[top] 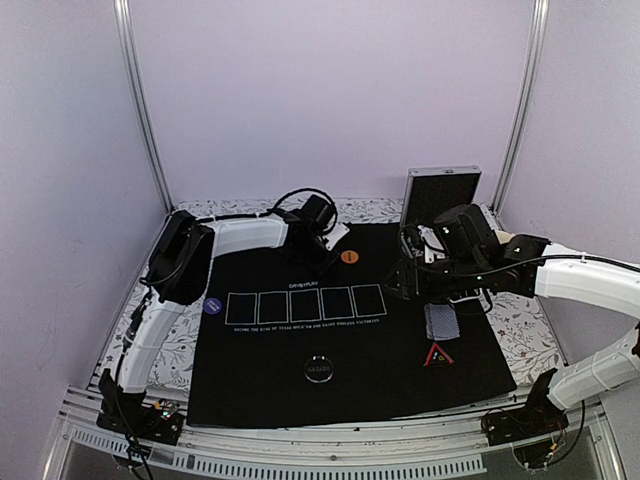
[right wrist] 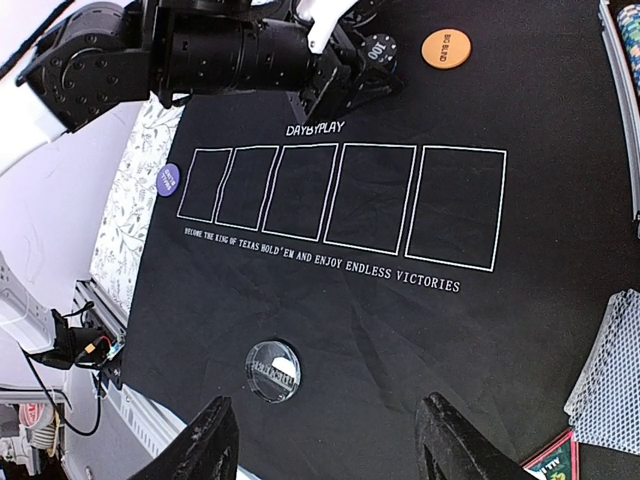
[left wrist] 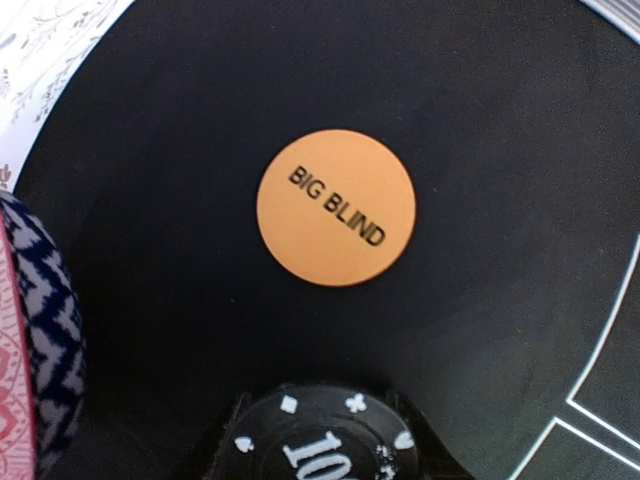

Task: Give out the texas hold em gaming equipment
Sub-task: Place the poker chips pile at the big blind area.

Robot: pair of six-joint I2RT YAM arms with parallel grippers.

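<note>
Left end effector point(left wrist: 328, 452): clenched on a black chip point(right wrist: 378, 48) marked "100", held on edge at the fingertips over the far end of the mat point(top: 270, 390). Cannot tell whether the chip touches the cloth.

Right end effector point(right wrist: 325, 405): released, fingers spread wide, only bare mat showing between them.

Surroundings
- Orange button point(left wrist: 335, 207), lettered BIG BLIND, lies flat on the mat just beyond the held chip, near it but apart.
- Five white rectangles in a row across the middle of the mat, print above and below them.
- Blue button point(top: 211, 306) at the mat's left edge, beside the first rectangle.
- Dark round button point(top: 319, 368) alone on the near half of the mat, well apart from the rest.
- Cards point(top: 440, 322), blue-grey backs up, in a loose stack on the right side of the mat, below the right wrist.
- Triangle point(top: 438, 355), red-edged, just nearside of the cards.
- Silver case point(top: 441, 190) stands open at the far right corner, behind the right arm. Teal chips point(right wrist: 630, 40) show at the right wrist view's edge.
- Worktop point(top: 520, 330) has a floral cover around the mat.

Arm pose
- Left: rises from the near left corner, elbow high at far left, forearm running right along the mat's far edge, wrist tipped down.
- Right: arcs up the right side, forearm reaching left in front of the case, wrist over the mat's far right part, fingers aimed down across the mat.
</note>
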